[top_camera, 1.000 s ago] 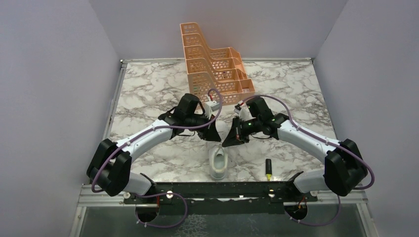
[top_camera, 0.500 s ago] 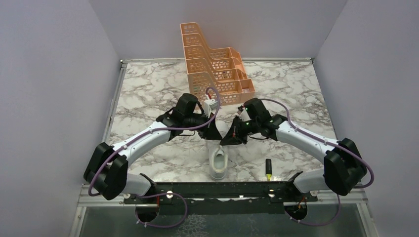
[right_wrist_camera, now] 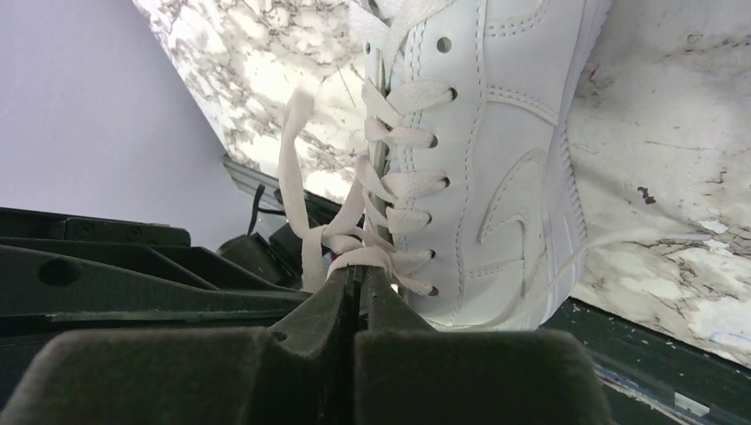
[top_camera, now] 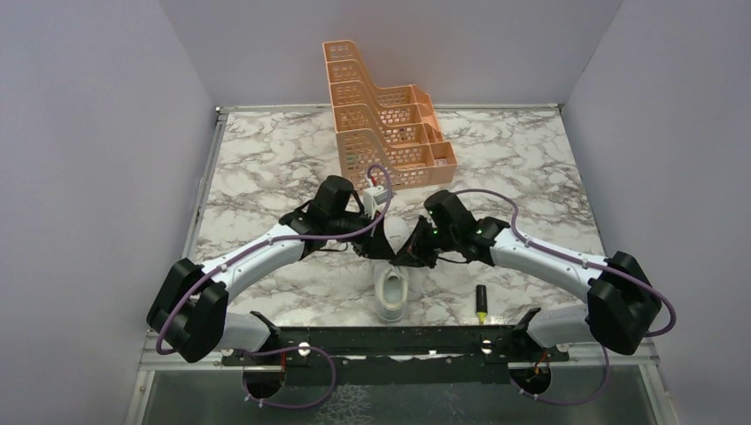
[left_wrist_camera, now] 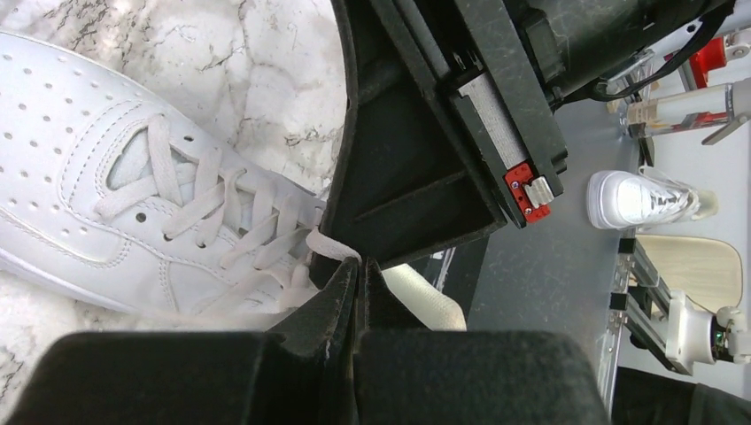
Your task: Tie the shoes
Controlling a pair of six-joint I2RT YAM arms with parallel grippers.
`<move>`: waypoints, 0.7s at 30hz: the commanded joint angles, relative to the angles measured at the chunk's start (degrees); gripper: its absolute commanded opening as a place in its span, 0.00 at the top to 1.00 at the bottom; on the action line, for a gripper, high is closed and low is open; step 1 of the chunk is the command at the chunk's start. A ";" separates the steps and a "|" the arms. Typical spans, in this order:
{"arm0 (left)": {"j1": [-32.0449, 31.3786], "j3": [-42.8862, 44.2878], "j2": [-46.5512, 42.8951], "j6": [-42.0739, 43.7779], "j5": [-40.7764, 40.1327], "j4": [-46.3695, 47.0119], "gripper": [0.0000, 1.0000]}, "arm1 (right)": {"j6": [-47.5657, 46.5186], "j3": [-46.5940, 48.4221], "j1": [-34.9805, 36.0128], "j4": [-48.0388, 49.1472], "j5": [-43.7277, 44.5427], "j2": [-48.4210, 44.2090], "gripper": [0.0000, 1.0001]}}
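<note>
The top camera hangs high behind my bases, tilted down towards the far wall, with the table [top_camera: 266, 168] and both my arms whole in view. Each wrist camera rides just behind its own gripper, the left gripper [left_wrist_camera: 359, 266] and right gripper [right_wrist_camera: 359, 273] filling the bottom, looking down from very near. All three views share the sneaker [top_camera: 391, 297]. Both wrist views see its laces [right_wrist_camera: 390, 133], from opposite sides.

We bend both arms inward, left gripper [left_wrist_camera: 359, 266] and right gripper [right_wrist_camera: 359, 271] tips close together, each clamped on a lace [left_wrist_camera: 423, 301].
</note>
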 commanded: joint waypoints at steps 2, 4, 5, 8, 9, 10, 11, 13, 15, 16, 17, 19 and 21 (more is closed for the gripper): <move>-0.36 -0.90 -2.09 -1.05 -0.50 0.89 1.00 | 3.72 -0.67 1.27 3.25 10.03 -1.67 0.99; -0.36 -1.08 -2.07 -1.24 -0.43 0.87 1.00 | 4.22 -1.11 1.43 3.98 11.50 -1.84 0.99; -0.44 -1.07 -2.15 -1.34 -0.47 0.87 1.00 | 4.42 -0.97 1.47 4.01 12.34 -1.84 0.99; -0.45 -0.88 -2.39 -1.70 -0.75 0.87 1.00 | 5.23 -1.02 1.65 4.23 14.55 -2.45 0.99; -0.45 -0.88 -2.39 -1.91 -0.96 0.89 1.00 | 5.54 -1.38 1.71 4.69 15.15 -2.80 0.99; -0.52 -0.93 -2.37 -2.19 -1.10 0.96 1.00 | 6.03 -1.96 1.74 5.60 15.55 -3.08 0.99; -0.60 -0.99 -2.17 -2.49 -1.05 1.04 1.00 | 6.34 -2.62 1.74 7.02 15.84 -3.27 0.99; -0.85 -1.30 -2.10 -3.17 -1.00 1.42 1.00 | 7.34 -3.61 1.94 8.85 16.55 -3.33 0.99; -1.21 -1.82 -2.31 -3.62 -1.27 1.89 1.00 | 8.15 -4.02 2.47 9.74 17.85 -3.44 0.99; -1.27 -2.09 -2.50 -3.78 -1.49 2.10 1.00 | 7.94 -4.32 2.56 10.96 17.83 -3.42 0.99; -1.27 -2.42 -2.55 -4.00 -1.68 2.24 1.00 | 7.81 -4.63 2.68 11.81 17.54 -3.36 0.99; -1.36 -2.97 -2.60 -4.51 -1.91 2.80 1.00 | 8.74 -5.05 3.23 11.86 17.64 -3.32 0.99; -1.47 -3.36 -2.25 -5.09 -1.92 3.29 1.00 | 9.72 -6.00 3.97 12.77 17.93 -3.63 0.99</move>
